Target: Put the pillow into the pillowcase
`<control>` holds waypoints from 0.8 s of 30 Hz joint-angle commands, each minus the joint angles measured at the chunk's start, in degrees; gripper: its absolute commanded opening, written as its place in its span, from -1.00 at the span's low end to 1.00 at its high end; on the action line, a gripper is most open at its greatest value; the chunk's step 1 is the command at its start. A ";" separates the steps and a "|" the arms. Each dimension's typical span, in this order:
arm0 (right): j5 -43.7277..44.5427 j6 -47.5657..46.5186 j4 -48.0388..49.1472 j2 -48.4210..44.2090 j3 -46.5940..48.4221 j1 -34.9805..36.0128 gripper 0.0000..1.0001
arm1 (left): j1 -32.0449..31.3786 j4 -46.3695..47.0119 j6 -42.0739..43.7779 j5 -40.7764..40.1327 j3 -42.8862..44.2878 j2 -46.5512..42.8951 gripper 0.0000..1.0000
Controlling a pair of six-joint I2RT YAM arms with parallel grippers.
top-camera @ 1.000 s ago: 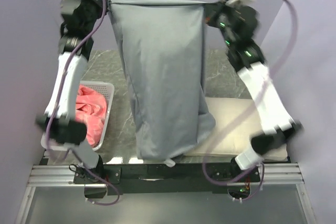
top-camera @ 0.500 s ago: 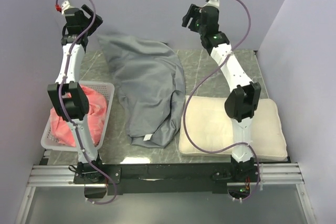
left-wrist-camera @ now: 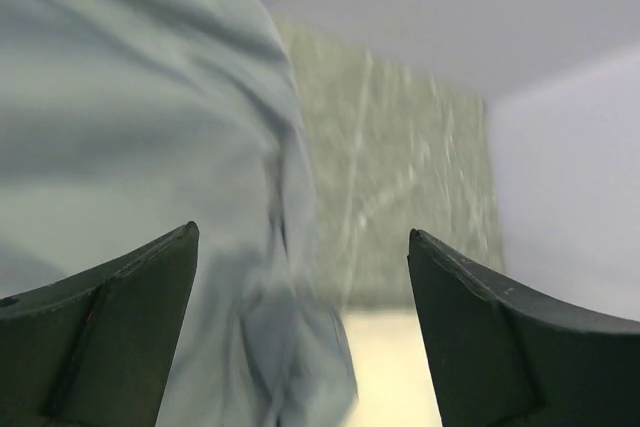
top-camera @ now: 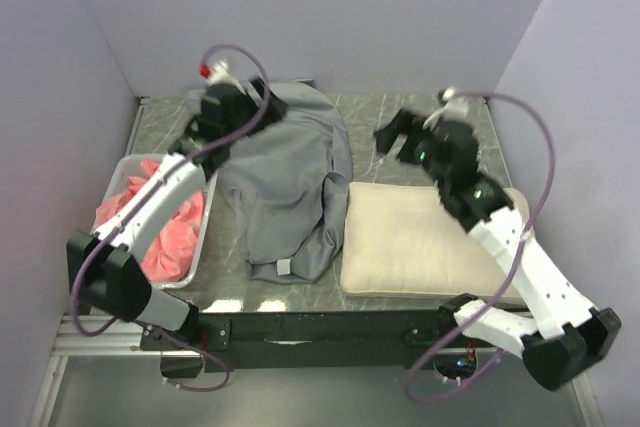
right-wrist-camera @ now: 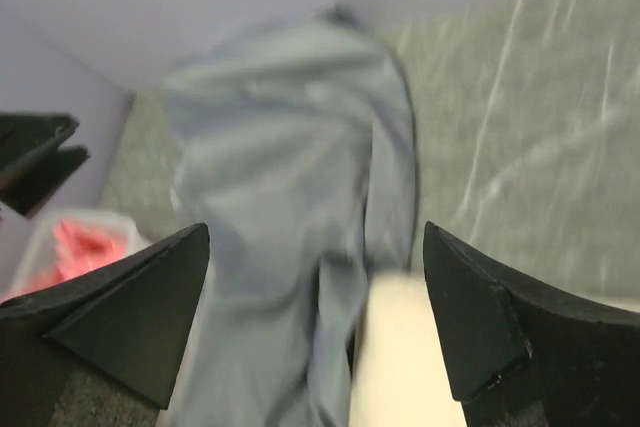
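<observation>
The pillow [top-camera: 400, 242] lies flat on the table [top-camera: 400, 112], on the right half near the front edge, outside the pillowcase [top-camera: 285, 182]. Its short left edge rests against the grey cloth. The pillowcase sits at the pillow's 9 o'clock, a crumpled heap running from the back wall toward the front edge, with a small pale tag showing at its near end. Nothing holds it.

The right gripper [top-camera: 390, 137] hangs at the pillow's 12 o'clock, just past the pillow's far left corner and beside the pillowcase's right edge. The right arm crosses over the pillow's right side. In the right wrist view the gripper [right-wrist-camera: 317, 232] has its fingers spread wide with nothing between them. Below them are the pillowcase [right-wrist-camera: 290, 147], a corner of the pillow [right-wrist-camera: 400, 347] and the bare table [right-wrist-camera: 500, 127].

The left gripper [top-camera: 258, 112] hovers over the pillowcase's far left part, about its 11 o'clock. In its own view [left-wrist-camera: 302, 234] the fingers also stand wide apart and empty, above blurred grey cloth [left-wrist-camera: 120, 127], with a strip of pillow [left-wrist-camera: 390, 367] at the lower edge.

At the pillowcase's 9 o'clock stands a white basket [top-camera: 203, 232] holding a pink-red cloth [top-camera: 165, 237]. The left arm passes over it.
</observation>
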 commanded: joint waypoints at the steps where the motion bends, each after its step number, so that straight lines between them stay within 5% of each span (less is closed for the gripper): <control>1: 5.72 3.44 -3.03 -5.70 -15.15 11.16 0.86 | -12.91 2.43 -3.22 -7.12 -14.96 -7.88 0.78; 12: 10.57 11.01 -3.31 -9.92 -33.10 17.79 0.86 | -44.11 9.73 -8.67 -9.41 -30.83 -6.77 0.10; 18: 13.02 11.36 -4.62 -10.45 -33.37 17.71 0.88 | -49.23 10.43 -10.87 -10.29 -26.97 5.08 -0.10; 24: 19.17 11.63 -7.87 -12.47 -31.35 17.44 0.99 | -49.06 11.06 -8.94 -10.81 -16.61 16.24 -0.59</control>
